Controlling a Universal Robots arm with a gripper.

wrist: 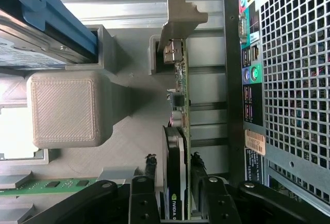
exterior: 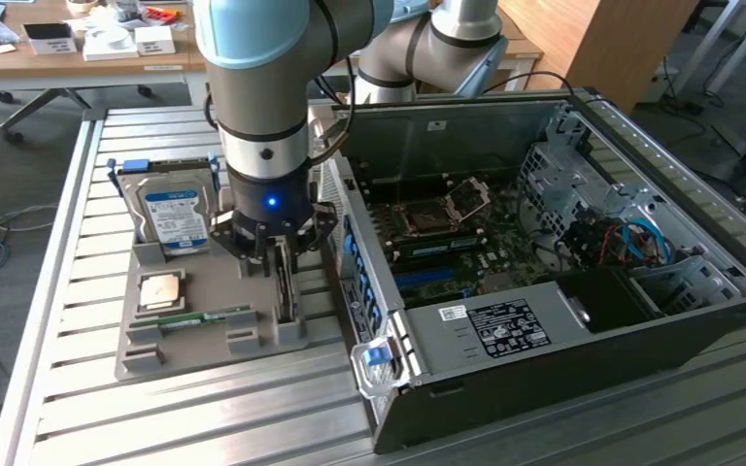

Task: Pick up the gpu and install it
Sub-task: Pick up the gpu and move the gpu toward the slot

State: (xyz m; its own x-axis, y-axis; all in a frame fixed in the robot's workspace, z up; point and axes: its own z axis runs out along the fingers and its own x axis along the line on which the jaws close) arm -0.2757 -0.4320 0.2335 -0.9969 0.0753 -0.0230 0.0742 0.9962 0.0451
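Observation:
The gpu (wrist: pixel 180 95) stands on its edge in a slot of the grey holder tray (exterior: pixel 218 340). It is a thin green card with a black fan on one face and a silver bracket (wrist: pixel 178 22) at its end. In the exterior view the gpu (exterior: pixel 284 296) rises just below my gripper (exterior: pixel 272 254). In the wrist view my gripper (wrist: pixel 175 185) straddles the card's fan end. One of the black fingers (wrist: pixel 148 182) is on the fan side and the other is on the bare side. A narrow gap shows beside the fan, so the gripper is open around the card.
The tray also holds a silver hard drive (exterior: pixel 172 216) with a blue-white label, a CPU chip (exterior: pixel 163 289) and a green memory stick (exterior: pixel 205 317). The open computer case (exterior: pixel 542 243) lies right beside the tray, its rear panel (wrist: pixel 289 79) close to the gpu.

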